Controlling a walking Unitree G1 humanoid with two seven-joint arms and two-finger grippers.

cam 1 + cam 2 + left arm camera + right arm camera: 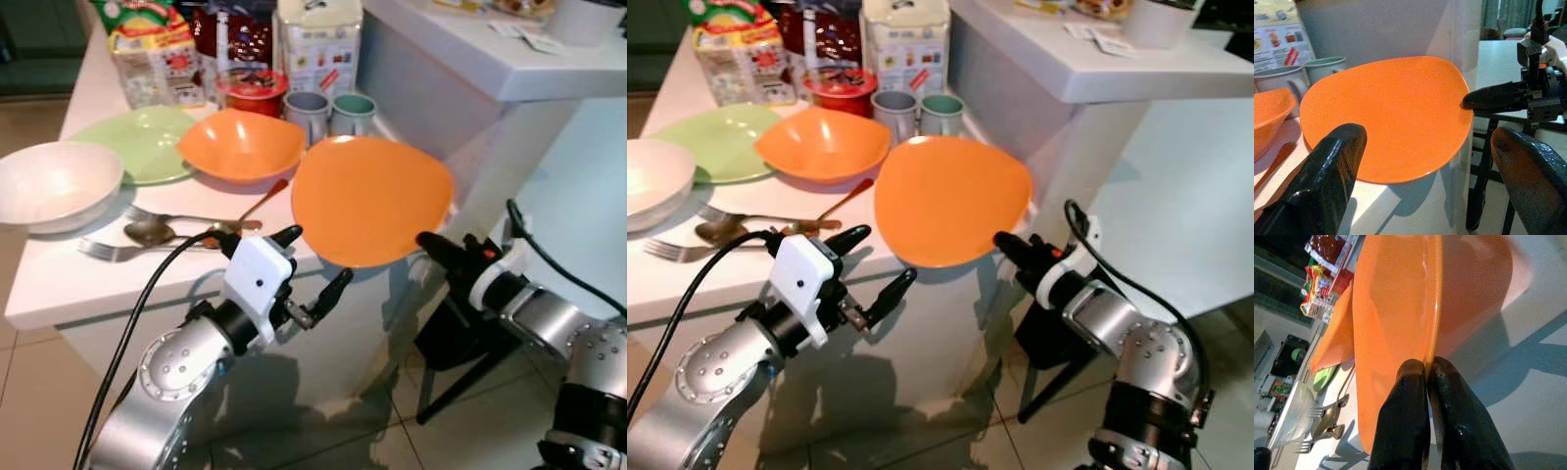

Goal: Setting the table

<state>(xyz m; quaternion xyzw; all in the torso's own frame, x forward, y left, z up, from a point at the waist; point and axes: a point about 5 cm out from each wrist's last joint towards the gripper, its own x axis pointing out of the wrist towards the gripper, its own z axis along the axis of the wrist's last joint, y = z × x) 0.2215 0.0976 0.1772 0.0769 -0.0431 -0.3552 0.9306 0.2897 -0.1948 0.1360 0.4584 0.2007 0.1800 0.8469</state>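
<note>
Right wrist view shows the right pincer (1426,377) squeezed tight on the rim of the orange plate (1396,318), one black finger on each face of it. The plate is flat, round-cornered, smooth and shiny, all one bright orange colour. It is tipped up steeply, with its far side at the worktop (59,279) edge and its near side sticking out past that edge.

The left pincer (315,272) hangs just below the plate's near left side. Its two fingers are spread wide apart and hold nothing.

Counting from the orange plate: one orange bowl (240,145) sits just behind it to the left. One green plate (132,142) lies past the bowl, farther left. One white bowl (54,184) is farthest left from the plate. Two cups (309,110) stand side by side right behind the plate, one grey and one greenish. One red tub (251,90) sits behind the orange bowl. Two forks (113,251) and one spoon (152,232) lie to the plate's left, near the worktop's front edge.
</note>
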